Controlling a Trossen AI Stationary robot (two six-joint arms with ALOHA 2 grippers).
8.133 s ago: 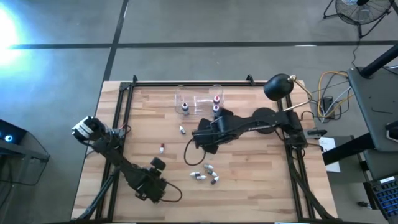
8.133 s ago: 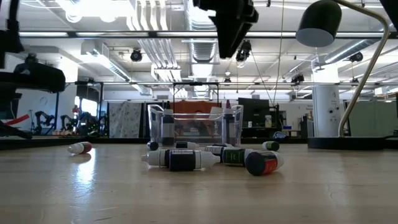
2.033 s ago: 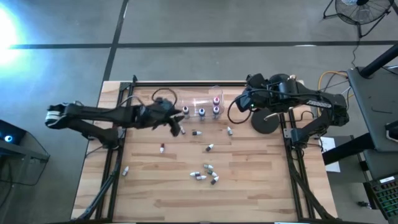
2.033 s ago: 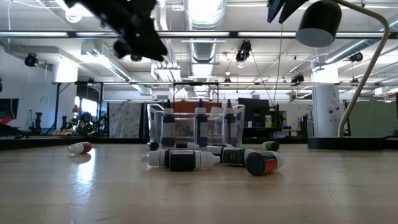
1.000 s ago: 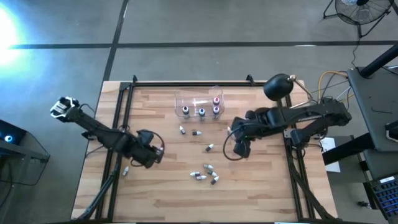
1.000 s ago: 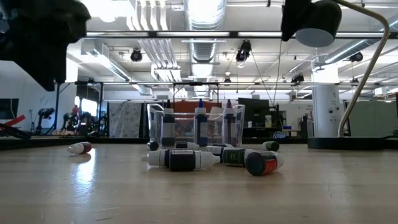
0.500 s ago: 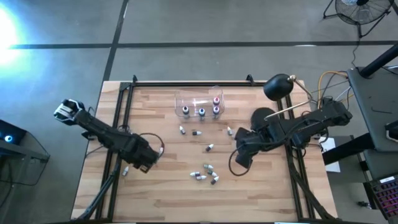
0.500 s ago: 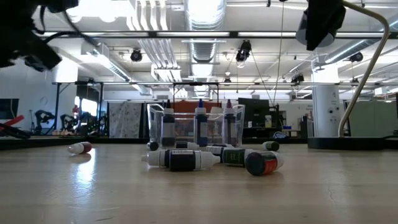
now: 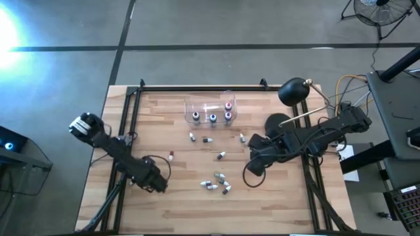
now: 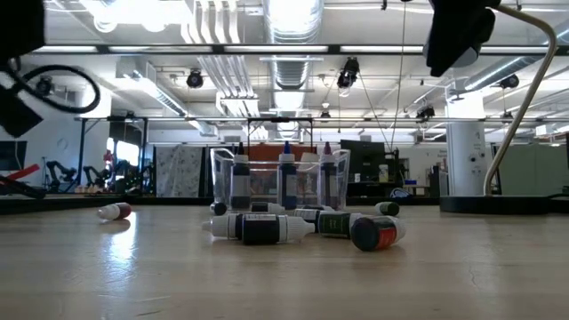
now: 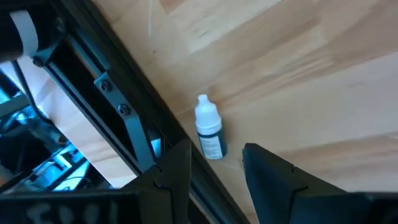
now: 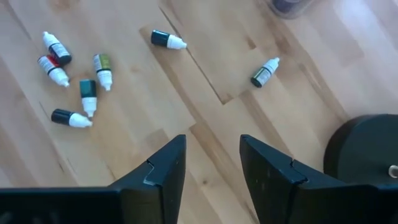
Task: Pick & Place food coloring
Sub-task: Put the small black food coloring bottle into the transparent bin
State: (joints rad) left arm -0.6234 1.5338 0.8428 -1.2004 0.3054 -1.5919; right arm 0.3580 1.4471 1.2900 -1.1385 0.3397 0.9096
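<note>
The food coloring bottles lie scattered on the wooden table. A cluster (image 9: pixel 217 183) lies near the middle, also seen in the right wrist view (image 12: pixel 74 81) and in the low view (image 10: pixel 302 227). Four bottles stand upright in the clear box (image 9: pixel 211 110). My left gripper (image 9: pixel 152 183) (image 11: pixel 216 163) is open, above a white-capped bottle (image 11: pixel 209 134) that lies on its side beside the black frame rail. My right gripper (image 9: pixel 252 169) (image 12: pixel 212 144) is open and hovers right of the cluster, touching nothing.
Single bottles lie at several spots (image 9: pixel 191 137) (image 9: pixel 207 139) (image 9: pixel 241 137) (image 9: pixel 220 156) (image 9: pixel 170 155). A black lamp with a round base (image 9: pixel 279 124) (image 12: pixel 367 149) stands at the table's right side. Black frame rails (image 11: pixel 124 118) run along the table's edges.
My left gripper has moved toward the table's left edge and now sits over the bottle by the left rail. My right gripper has moved sideways, to the right of the cluster. One more bottle now stands in the clear box.
</note>
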